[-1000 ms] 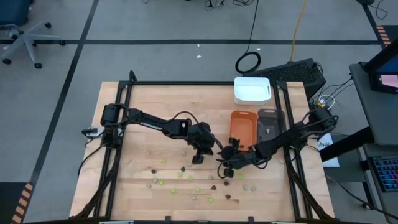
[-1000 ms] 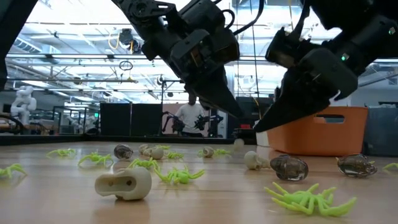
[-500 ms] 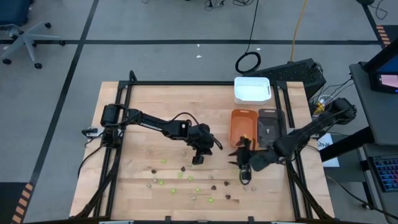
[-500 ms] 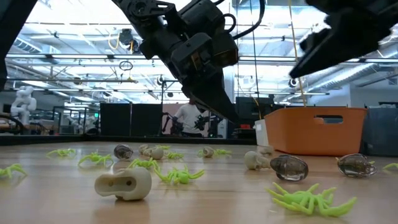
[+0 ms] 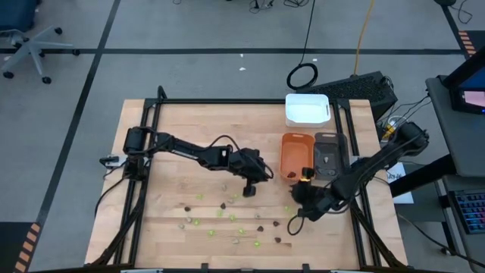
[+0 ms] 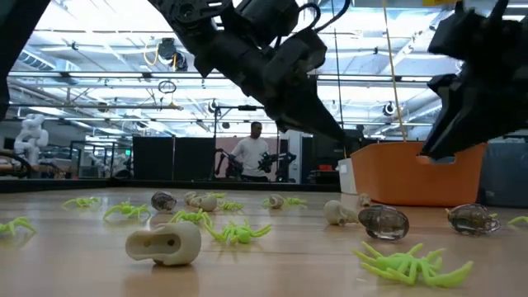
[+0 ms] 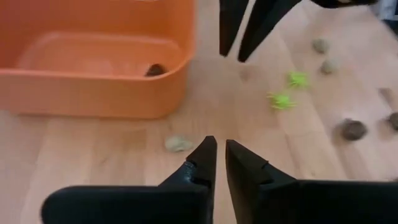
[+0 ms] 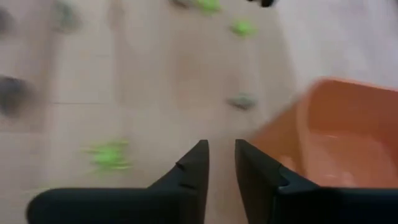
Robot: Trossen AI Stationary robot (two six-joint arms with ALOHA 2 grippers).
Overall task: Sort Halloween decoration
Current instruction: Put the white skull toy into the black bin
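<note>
The Halloween decoration is a scatter of tiny lime-green spiders (image 5: 201, 196), dark brown pieces (image 5: 187, 206) and pale beige pieces (image 6: 163, 244), lying loose on the wooden table's near half. One dark piece (image 7: 155, 70) lies inside the orange tray (image 5: 285, 155). My left gripper (image 5: 248, 189) hovers just left of that tray, above a beige piece (image 7: 178, 144), shut with only a slit between its tips and nothing seen in it. My right gripper (image 5: 292, 224) hangs over the table in front of the tray, narrowly open and empty (image 8: 221, 144).
A dark grey tray (image 5: 333, 138) stands right of the orange one, and a white tray (image 5: 289, 111) sits behind them at the far edge. Black frame rails run along the table's left and right sides. A person stands in the room beyond the table (image 6: 254, 157).
My right gripper rose from the pieces in front of the orange tray and swung right to the tray's near end. My left gripper shifted slightly right toward the orange tray and tipped flatter. One beige piece has moved and now lies by the orange tray; the other pieces on the table lie as before.
</note>
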